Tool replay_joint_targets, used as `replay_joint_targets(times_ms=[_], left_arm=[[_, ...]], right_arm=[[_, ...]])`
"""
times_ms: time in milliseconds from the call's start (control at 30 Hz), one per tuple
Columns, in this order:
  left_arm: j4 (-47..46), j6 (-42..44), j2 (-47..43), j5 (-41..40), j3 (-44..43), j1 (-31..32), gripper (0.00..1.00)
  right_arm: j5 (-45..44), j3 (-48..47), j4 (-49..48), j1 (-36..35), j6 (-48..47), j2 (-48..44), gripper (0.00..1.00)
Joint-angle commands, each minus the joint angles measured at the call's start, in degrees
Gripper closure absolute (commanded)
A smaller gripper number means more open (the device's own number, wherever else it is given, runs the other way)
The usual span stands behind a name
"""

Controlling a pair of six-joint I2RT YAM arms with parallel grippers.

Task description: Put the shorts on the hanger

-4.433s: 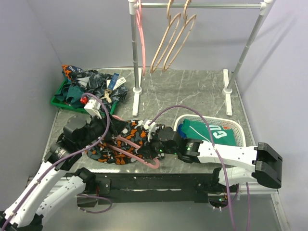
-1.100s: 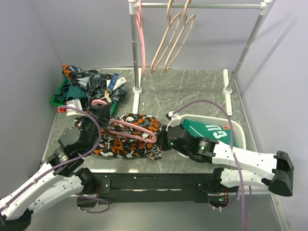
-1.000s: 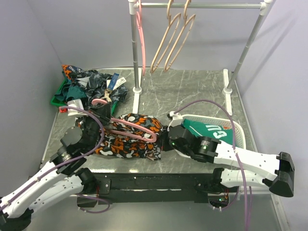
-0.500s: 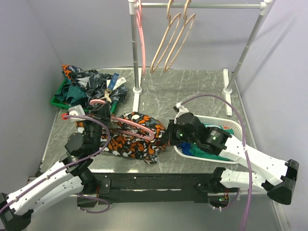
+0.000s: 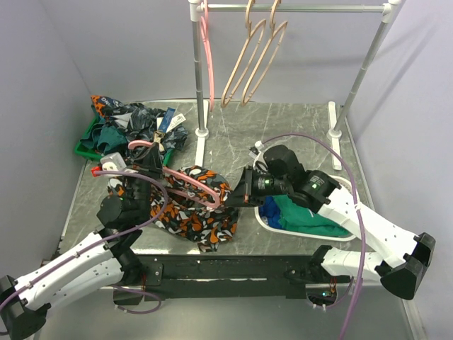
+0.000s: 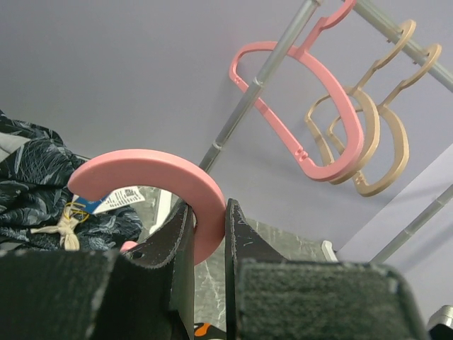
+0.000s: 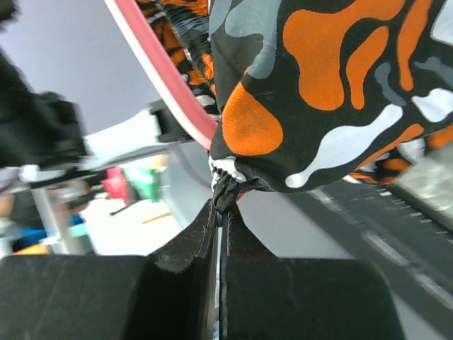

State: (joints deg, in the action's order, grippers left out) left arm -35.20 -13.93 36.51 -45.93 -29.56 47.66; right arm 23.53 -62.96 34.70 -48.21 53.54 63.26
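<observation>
Since a moment ago both arms have risen. The hanger (image 5: pixel 190 186) and the shorts (image 5: pixel 199 212) now hang off the worktop (image 5: pixel 283 134) instead of lying spread on it. The right arm is still over the white basket (image 5: pixel 311 234), now covering its back part.

The left fingers (image 5: pixel 151 167) are clamped on the hanger just below its hook, which the left wrist view shows curving up out of the narrow gap between them (image 6: pixel 177 241). The pink bar slopes down to the right from that grip and runs through the shorts. The cloth drapes over the bar and sags below it in a bunch.

The right fingers (image 5: pixel 238 197) are pressed together on a small pinch of the shorts' hem at the garment's right end, next to the hanger's far end. In the right wrist view the printed cloth (image 7: pixel 318 92) fans out just above the tips (image 7: pixel 191 248), beside the pink bar (image 7: pixel 163 78).

The basket holds a green jersey (image 5: pixel 306 217). At the far left, a green tray (image 5: pixel 83 140) holds a heap of dark teal clothes (image 5: pixel 131 122).
</observation>
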Motion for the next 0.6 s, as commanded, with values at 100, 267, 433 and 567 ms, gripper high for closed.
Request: replay_joint_targets(times_ms=[100,267,433,567], left_arm=[[-9.0,5.6,0.8,-2.0,0.3,1.3,0.99],[-10.4,6.2,3.0,-2.0,-0.7,2.6,0.99],[-10.9,7.6,5.4,-2.5,-4.0,5.7,0.99],[-5.3,4.9,7.3,-1.4,-9.0,6.6,0.99]], right_arm=[[13.6,0.0,-9.0,3.1,13.9,-0.2,1.00],[10.8,-2.3,-11.0,3.3,19.2,0.7,1.00],[3.9,-8.6,-9.9,3.3,21.6,3.6,1.00],[-1.2,-13.0,-9.3,3.3,22.7,6.9,1.00]])
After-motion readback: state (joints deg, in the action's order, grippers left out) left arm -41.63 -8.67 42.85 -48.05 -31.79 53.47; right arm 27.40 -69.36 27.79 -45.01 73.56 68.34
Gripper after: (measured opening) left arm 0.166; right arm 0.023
